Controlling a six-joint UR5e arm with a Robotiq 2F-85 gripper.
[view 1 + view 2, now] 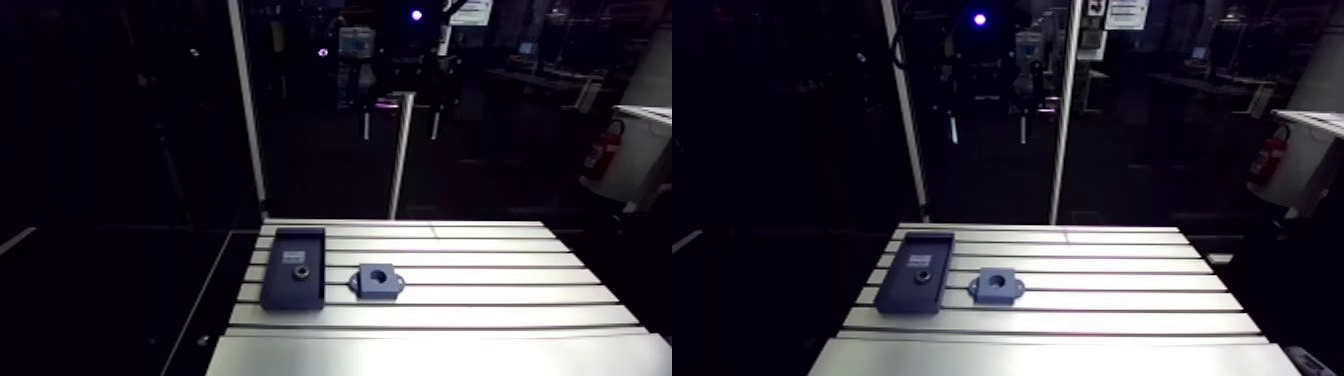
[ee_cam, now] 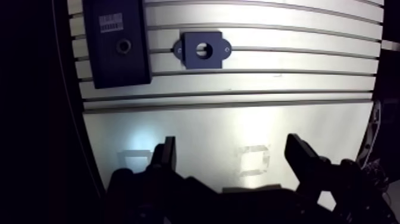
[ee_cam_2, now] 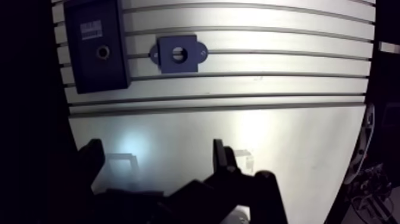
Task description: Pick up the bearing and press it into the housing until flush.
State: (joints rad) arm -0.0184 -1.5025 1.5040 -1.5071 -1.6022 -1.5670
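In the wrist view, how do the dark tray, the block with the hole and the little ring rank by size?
1. Tray, clearly largest.
2. Housing, the block with the hole.
3. Bearing, the ring in the tray, smallest.
All lie similarly far from the camera, so the order holds.

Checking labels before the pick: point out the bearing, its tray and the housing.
bearing (image 2: 124,46), wrist view, middle of the small ring.
tray (image 2: 119,71), wrist view, bare floor beside the bearing.
housing (image 2: 191,51), wrist view, block face beside the bore.
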